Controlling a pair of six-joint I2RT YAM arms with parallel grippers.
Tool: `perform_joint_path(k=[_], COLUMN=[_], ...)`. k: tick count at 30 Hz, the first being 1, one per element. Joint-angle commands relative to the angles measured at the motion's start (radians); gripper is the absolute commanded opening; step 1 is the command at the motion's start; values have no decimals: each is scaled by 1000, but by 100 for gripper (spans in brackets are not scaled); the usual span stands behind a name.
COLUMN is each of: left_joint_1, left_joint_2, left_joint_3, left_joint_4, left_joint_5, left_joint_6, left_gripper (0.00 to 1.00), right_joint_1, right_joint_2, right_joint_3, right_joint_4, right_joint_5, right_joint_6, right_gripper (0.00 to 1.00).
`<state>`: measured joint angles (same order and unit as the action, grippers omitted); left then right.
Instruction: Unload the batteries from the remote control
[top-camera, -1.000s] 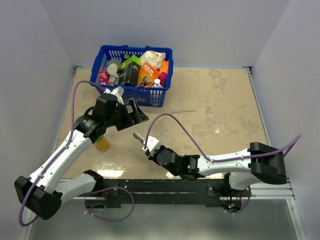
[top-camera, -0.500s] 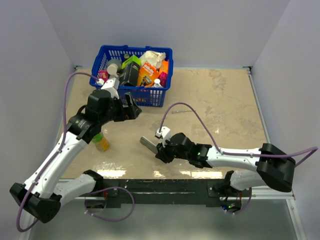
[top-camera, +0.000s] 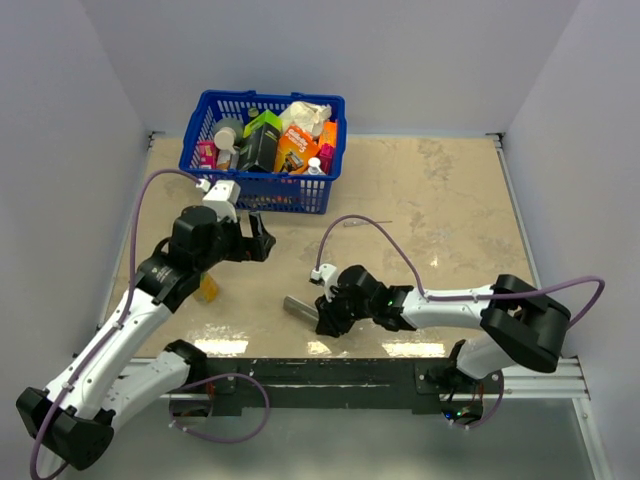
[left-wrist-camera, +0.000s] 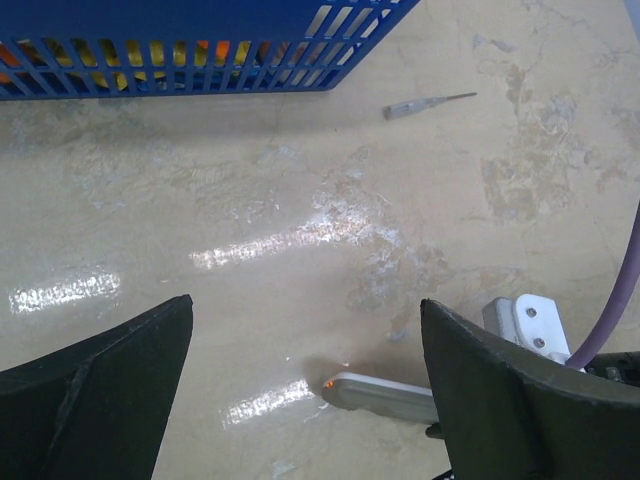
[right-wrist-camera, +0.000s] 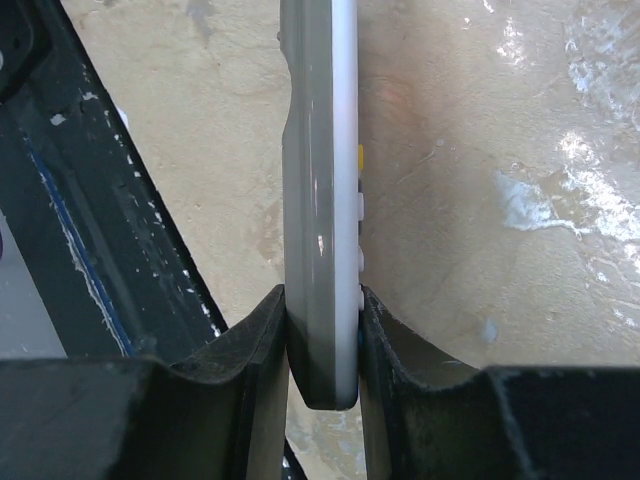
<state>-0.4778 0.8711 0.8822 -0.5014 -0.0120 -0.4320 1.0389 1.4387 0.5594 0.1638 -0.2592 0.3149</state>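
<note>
The right gripper is clamped on the remote control, one finger on its grey back and the other on its light, buttoned face; it grips near one end, so most of the bar juts out ahead of the fingers, low over the table or resting on it, I cannot tell which. Held this way the remote shows only its thin edge to the right wrist camera, so whether the battery recess is covered or open cannot be told. The batteries are not in sight in any view; I judge they sit inside the remote, though an orange speck at the bar's far tip in the left wrist view is too small to name. The left gripper hangs with its jaws wide apart, holding nothing; the remote's free end lies just ahead of and below its fingers, which reads as a stance for working on the back while the right one steadies the bar. The thin grey tool lies well beyond the left gripper, near the blue basket; the unloading looks not yet begun.
</note>
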Motion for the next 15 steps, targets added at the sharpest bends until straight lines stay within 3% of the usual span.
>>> perform_joint_path(k=[1, 4, 6, 15], left_joint_1=[5, 5, 5, 5], left_joint_2=[-63, -121, -153, -192], left_joint_3=[-55, -115, -143, -157], left_joint_4=[93, 147, 165, 182], left_joint_5=[1, 33, 47, 66], left_joint_6=[67, 82, 90, 110], left_gripper=[100, 99, 99, 99], right_joint_1=[-22, -46, -65, -96], right_joint_2=[9, 17, 19, 6], right_joint_3=[11, 43, 53, 10], right_joint_4=[42, 0, -20, 37], right_joint_5=[-48, 6, 12, 31], right_joint_6=[9, -11, -19, 58], right_gripper=[26, 38, 39, 30])
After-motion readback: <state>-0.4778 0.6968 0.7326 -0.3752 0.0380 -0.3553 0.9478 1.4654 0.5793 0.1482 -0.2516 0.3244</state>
